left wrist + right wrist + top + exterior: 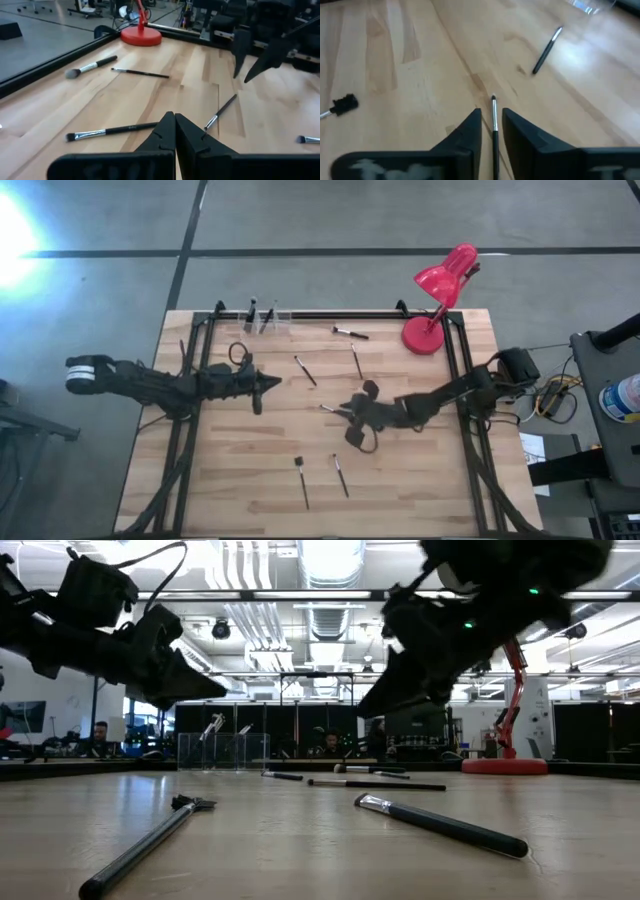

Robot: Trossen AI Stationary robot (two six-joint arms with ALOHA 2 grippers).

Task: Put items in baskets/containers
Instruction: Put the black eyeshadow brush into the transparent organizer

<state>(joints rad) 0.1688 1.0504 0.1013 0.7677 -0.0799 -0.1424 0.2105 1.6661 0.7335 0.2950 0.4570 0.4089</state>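
Several thin dark brushes lie flat on the wooden table [240, 480]. The clear joined cups [262, 320] [222, 750] stand at the far edge with two brushes upright in them. My right gripper [343, 412] [492, 117] hovers over the table's middle, open by a narrow gap. A thin brush [494, 115] [326, 409] runs along that gap. I see no finger touching it. My left gripper [268, 386] [175, 122] is shut and empty, raised left of centre. Beyond it lie a silver-ferruled brush [112, 131] and a thin one [220, 112].
The red desk lamp [430, 330] [141, 35] stands at the far right corner. Loose brushes lie near the far edge [350, 332], mid-table [305, 370] [357, 360] and toward the near edge [302, 480] [340, 475]. Black frame rails [195, 350] run along the table's left, right and far sides.
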